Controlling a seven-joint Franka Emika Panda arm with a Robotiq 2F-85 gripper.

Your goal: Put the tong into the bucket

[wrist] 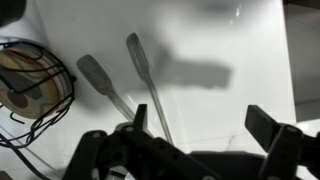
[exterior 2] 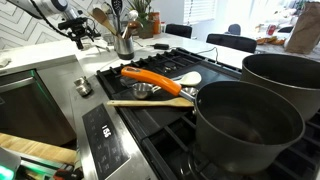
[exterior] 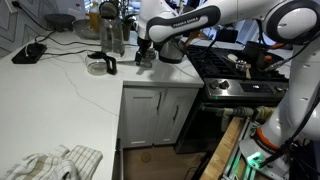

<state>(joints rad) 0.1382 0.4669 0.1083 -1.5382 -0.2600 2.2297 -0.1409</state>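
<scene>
The tong (wrist: 143,72) lies flat on the white counter (wrist: 230,40) in the wrist view. Its two thin silvery arms spread away from me, and the second arm (wrist: 100,80) is to the left. My gripper (wrist: 205,118) is open and empty just above the tong. Its left finger is over the left arm's near end. In both exterior views the gripper (exterior: 146,57) (exterior 2: 82,30) hovers low over the counter. The bucket (exterior: 171,51) (exterior 2: 125,45), shiny steel with utensils standing in it, is on the counter just beside the gripper.
A small round cup (exterior: 97,67) (wrist: 25,82) with a dark wire sits left of the tong. The stove holds two big dark pots (exterior 2: 245,125), one with an orange handle (exterior 2: 150,77), and a wooden spoon (exterior 2: 150,101). A cloth (exterior: 50,162) lies at the counter's near end.
</scene>
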